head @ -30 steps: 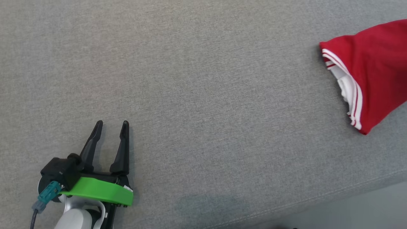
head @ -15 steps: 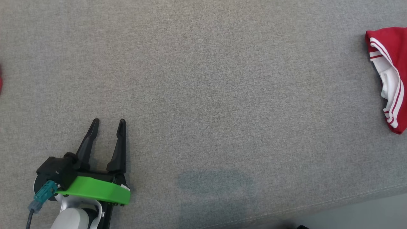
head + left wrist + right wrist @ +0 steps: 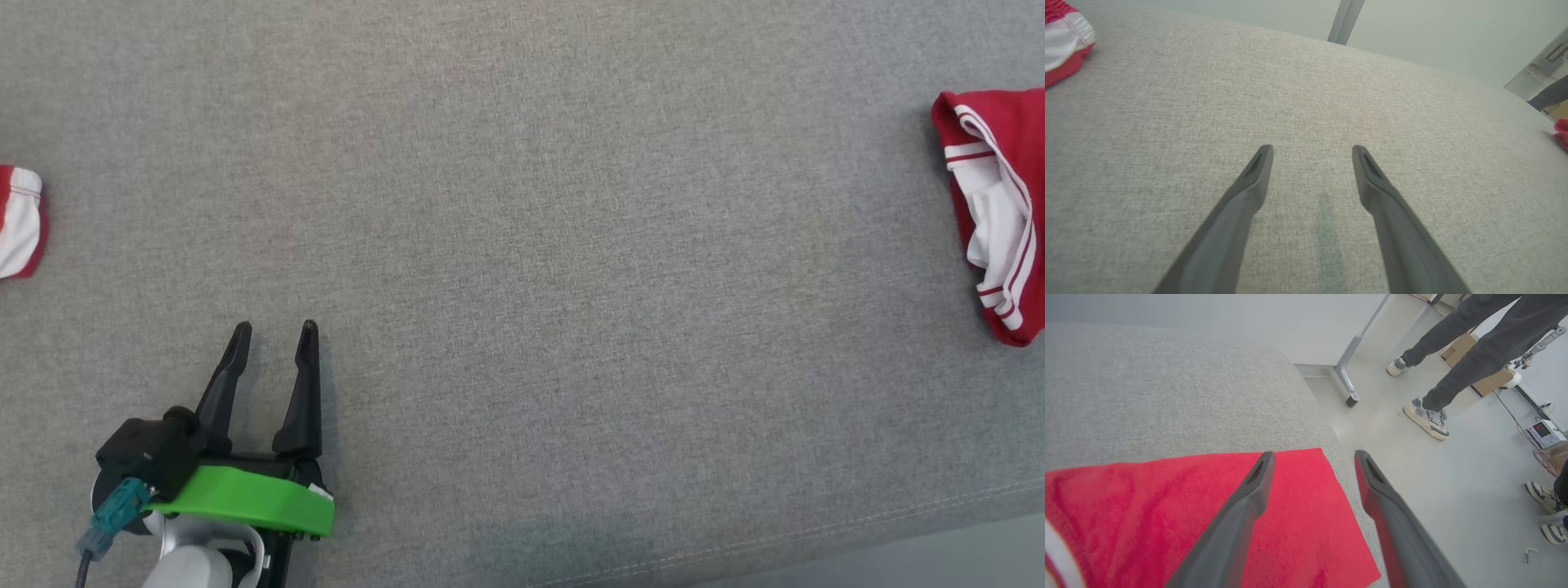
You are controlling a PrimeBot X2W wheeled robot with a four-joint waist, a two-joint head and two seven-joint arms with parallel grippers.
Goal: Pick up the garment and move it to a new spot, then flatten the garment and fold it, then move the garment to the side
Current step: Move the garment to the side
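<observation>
The garment (image 3: 1000,147) is red with white stripes and lies folded at the right edge of the grey fabric surface (image 3: 571,204). In the right wrist view its flat red cloth (image 3: 1147,514) lies under my right gripper (image 3: 1313,454), which is open with nothing between its fingers, beside the surface's edge. My left gripper (image 3: 274,327) is at the lower left, far from the garment, open and empty over bare fabric. The left wrist view shows the same open gripper (image 3: 1311,149).
Another red and white piece of cloth (image 3: 18,220) lies at the left edge, also visible as cloth (image 3: 1063,41) in the left wrist view. Beyond the surface's right end is floor with a metal leg (image 3: 1349,375) and a person's legs and shoes (image 3: 1427,418).
The head camera has shifted: the garment now sits at the far right edge and the red and white cloth has come into view at the left. The left gripper stays open.
</observation>
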